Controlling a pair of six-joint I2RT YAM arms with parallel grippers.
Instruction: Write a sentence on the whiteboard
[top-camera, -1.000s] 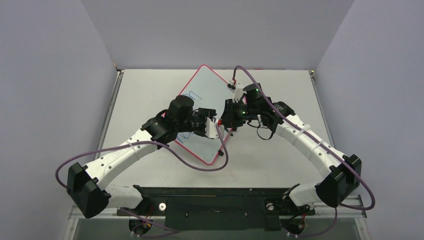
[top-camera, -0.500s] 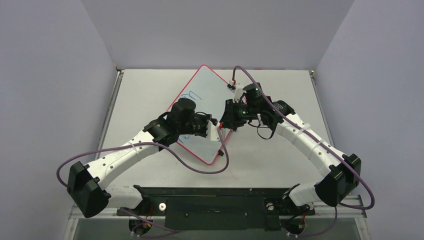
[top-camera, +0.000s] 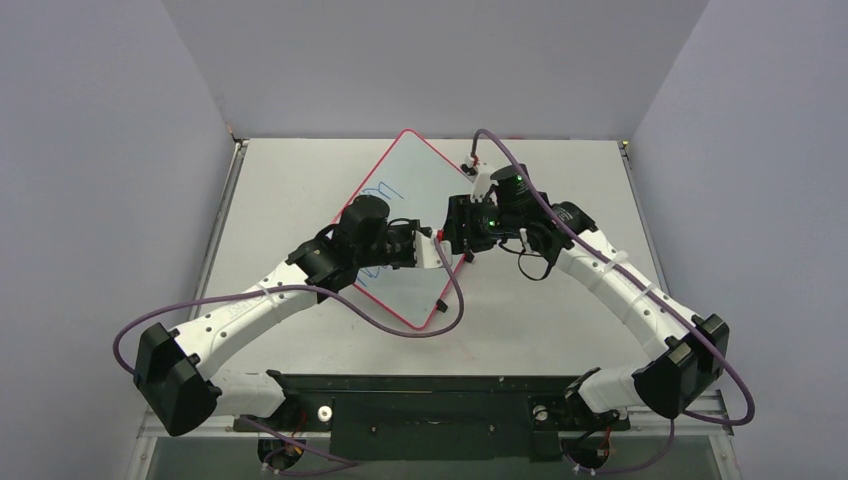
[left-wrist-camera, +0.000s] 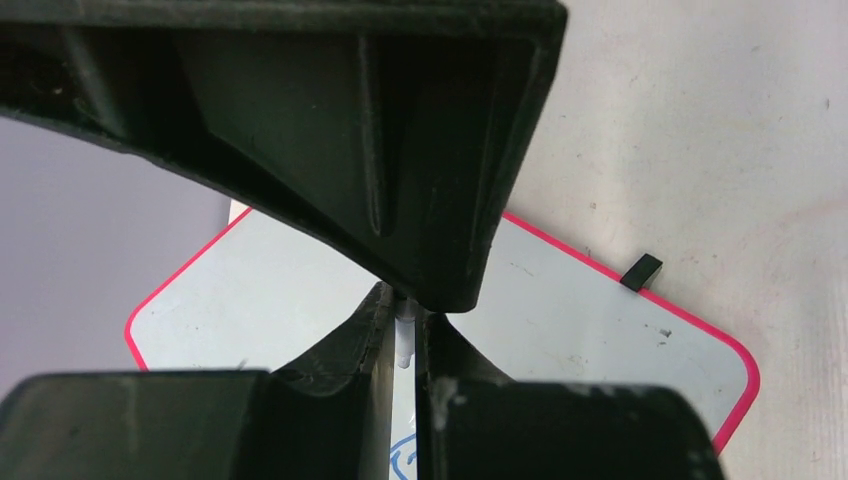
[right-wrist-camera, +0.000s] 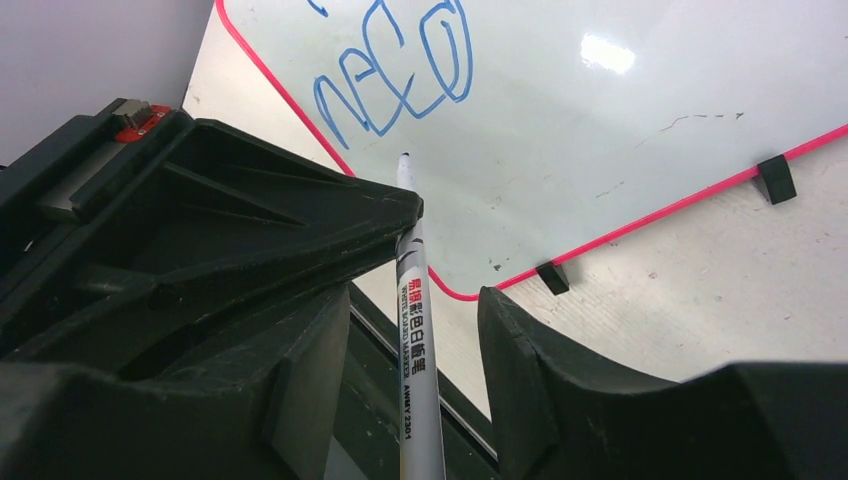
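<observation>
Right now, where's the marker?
Centre of the top view, over the right edge of the whiteboard: the marker is pinched by the left gripper and lies loose between the right gripper's open fingers.

One whiteboard (top-camera: 425, 175), one marker (right-wrist-camera: 415, 330), seemingly two clips (right-wrist-camera: 775, 178)

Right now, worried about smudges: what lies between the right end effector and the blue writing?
A marker, pointing at the writing on the whiteboard; the right wrist view shows it.
</observation>
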